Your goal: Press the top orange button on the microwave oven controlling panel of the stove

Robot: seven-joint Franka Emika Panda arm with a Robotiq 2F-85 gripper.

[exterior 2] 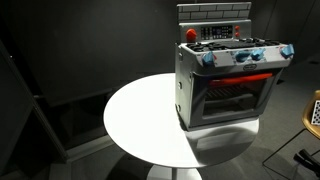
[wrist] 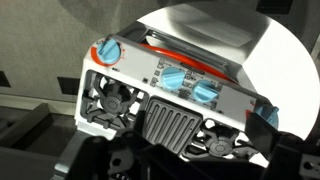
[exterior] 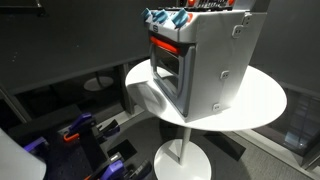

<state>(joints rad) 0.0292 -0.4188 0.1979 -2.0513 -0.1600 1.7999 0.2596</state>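
The grey toy stove [exterior: 205, 65] stands on a round white table [exterior: 262, 100], with blue knobs and red parts along its top. It shows in both exterior views [exterior 2: 230, 85], its dark-windowed door facing outwards. A raised grey back panel [exterior 2: 214, 12] sits on top; I can make out an orange button on it. The wrist view looks down on the stove top [wrist: 170, 90], with its burners, grill and blue knobs. My gripper [wrist: 195, 152] shows only as dark fingers at the lower left and right of that view, spread apart and holding nothing. Part of the arm shows at the lower left edge of one exterior view.
The table stands on a single white pedestal [exterior: 180, 150]. Blue and purple gear [exterior: 80, 132] lies on a dark bench beside it. A dark curtain [exterior 2: 70, 50] hangs behind. A tan stand [exterior 2: 313, 110] is at the frame edge.
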